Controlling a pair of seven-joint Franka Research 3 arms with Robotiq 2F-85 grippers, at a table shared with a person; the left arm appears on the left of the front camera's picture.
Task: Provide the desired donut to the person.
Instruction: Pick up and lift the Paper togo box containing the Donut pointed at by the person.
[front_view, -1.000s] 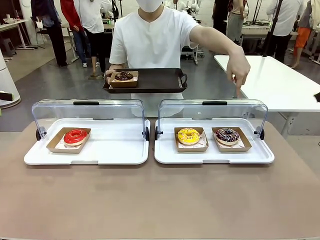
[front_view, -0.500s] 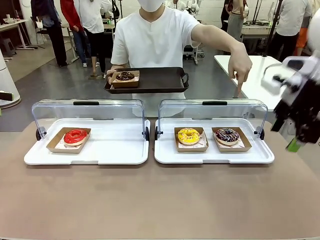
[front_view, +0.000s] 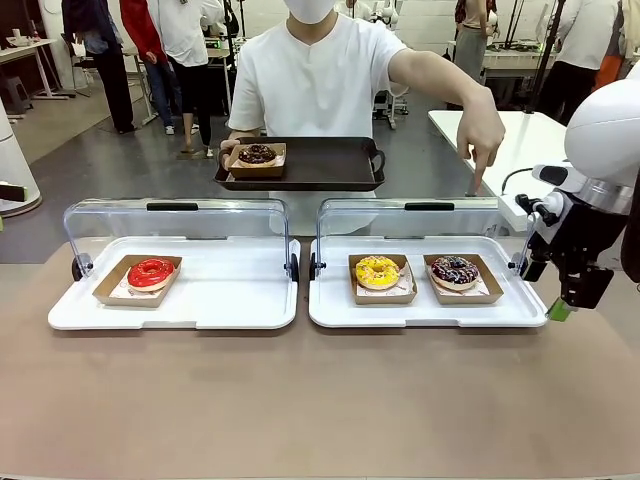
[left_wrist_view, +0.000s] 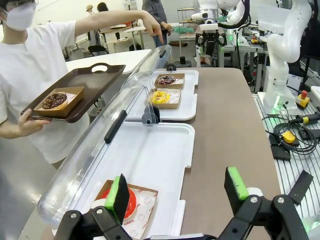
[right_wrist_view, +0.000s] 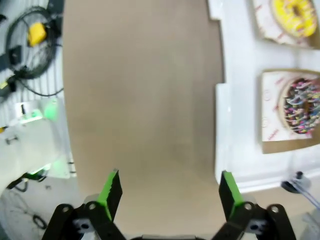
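Note:
The person (front_view: 318, 75) stands at the far side and holds a dark serving tray (front_view: 320, 165) with a chocolate donut (front_view: 257, 154) on it. Their other hand (front_view: 484, 135) points down over the right end of the right case. That white case tray (front_view: 430, 312) holds a yellow donut (front_view: 377, 271) and a chocolate sprinkled donut (front_view: 455, 270). A red donut (front_view: 151, 272) lies in the left case. My right gripper (front_view: 572, 300) hangs open just right of the right case; from its wrist, the gripper (right_wrist_view: 170, 189) is over bare table, the sprinkled donut (right_wrist_view: 301, 105) to its right. My left gripper (left_wrist_view: 177, 192) is open, held high away from the red donut (left_wrist_view: 134, 201).
Both cases have clear lids (front_view: 178, 225) raised at the back. The brown table (front_view: 320, 400) in front of the cases is bare. A white table (front_view: 560, 170) stands behind at the right. Cables and a control box (left_wrist_view: 290, 137) lie beside the table.
My right arm has come in from the right and lowered beside the right case. The person has shifted the serving tray slightly to the right; the pointing hand stays.

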